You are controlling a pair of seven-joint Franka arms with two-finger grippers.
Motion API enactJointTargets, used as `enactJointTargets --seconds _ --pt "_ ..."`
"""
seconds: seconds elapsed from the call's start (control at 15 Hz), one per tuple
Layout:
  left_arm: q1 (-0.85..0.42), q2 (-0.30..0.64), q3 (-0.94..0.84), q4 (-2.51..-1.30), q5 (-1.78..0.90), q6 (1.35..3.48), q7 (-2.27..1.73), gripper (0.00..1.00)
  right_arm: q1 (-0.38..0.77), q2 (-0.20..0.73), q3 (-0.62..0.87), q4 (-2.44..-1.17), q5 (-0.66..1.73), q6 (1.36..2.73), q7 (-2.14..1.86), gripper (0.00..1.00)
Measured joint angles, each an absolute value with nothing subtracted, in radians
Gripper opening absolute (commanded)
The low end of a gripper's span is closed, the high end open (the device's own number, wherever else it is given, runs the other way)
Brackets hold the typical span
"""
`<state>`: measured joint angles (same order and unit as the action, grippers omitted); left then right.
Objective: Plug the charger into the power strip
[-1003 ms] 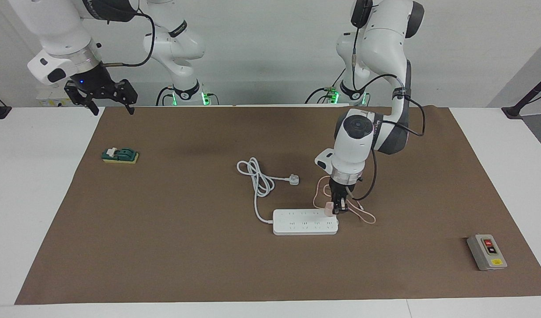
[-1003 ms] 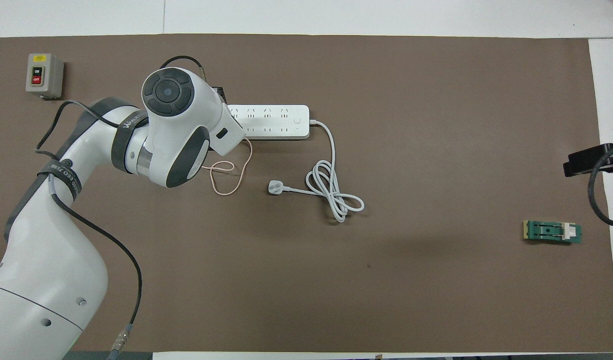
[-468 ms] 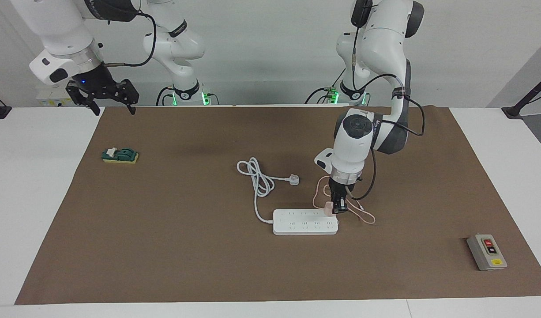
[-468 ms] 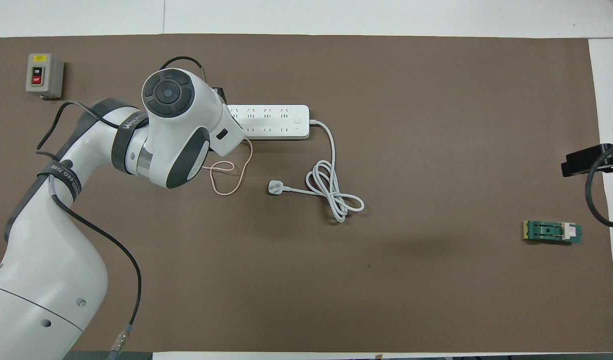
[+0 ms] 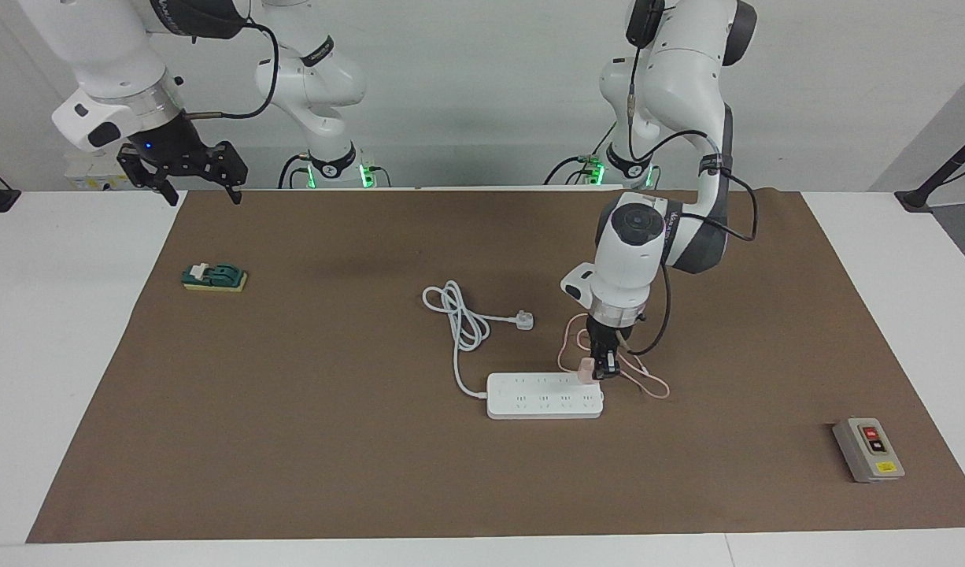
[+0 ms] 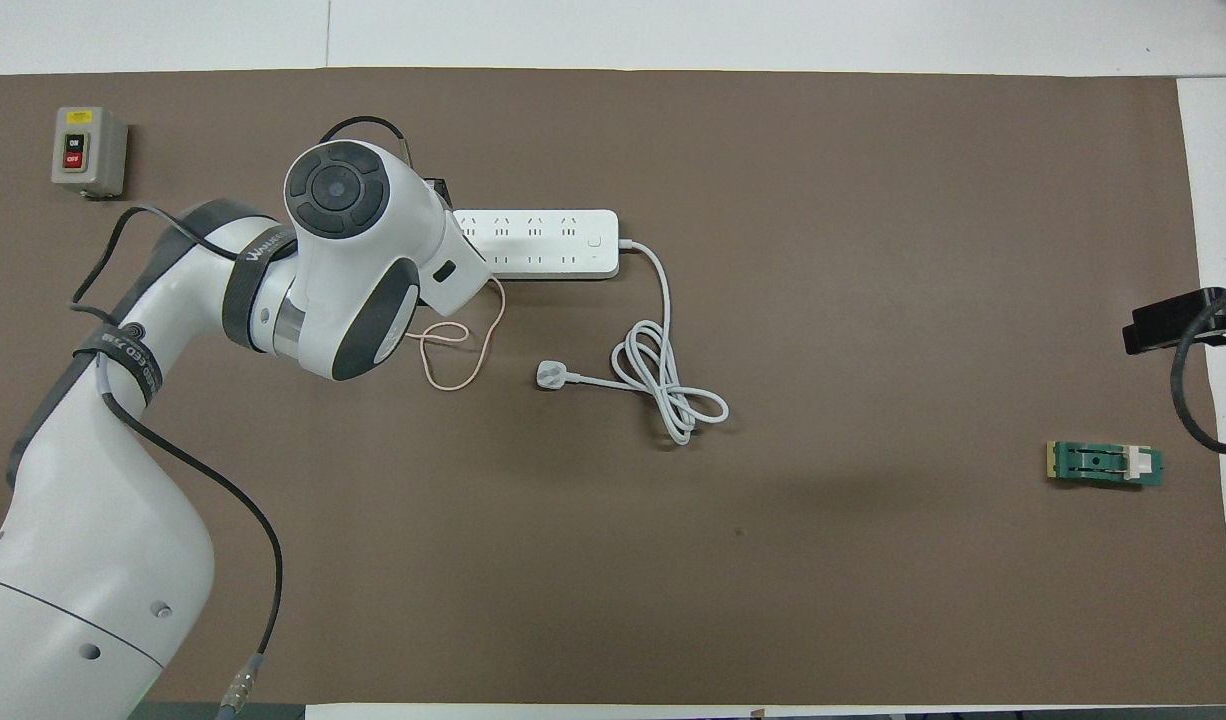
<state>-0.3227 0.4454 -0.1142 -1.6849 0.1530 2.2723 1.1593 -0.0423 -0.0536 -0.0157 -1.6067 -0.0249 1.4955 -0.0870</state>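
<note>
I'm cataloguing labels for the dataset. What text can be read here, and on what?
"ON": upper button of the grey switch box.
"OFF": its red button.
Yellow sticker on the switch box: too small to read.
Lettering on the left arm's strap: blurred, unreadable.
Power strip: no readable text.

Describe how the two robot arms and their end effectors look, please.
Both arms have glossy white rounded shells. The left arm has dark grey joint sections, a round dark cap with a ring pattern, black cables strapped along it and small lettering on a band. The left end effector is black and slim. The right end effector is black, with splayed linkage fingers and a small blue light.
</note>
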Motion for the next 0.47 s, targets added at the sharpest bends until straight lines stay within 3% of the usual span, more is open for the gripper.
enactJointTargets --seconds 0.47 --pt "-0.327 0.443 -0.114 -1.702 0.155 2.289 1.107 0.0 -0.042 -0.054 -0.016 -1.607 -0.025 1.495 -0.087 1.0"
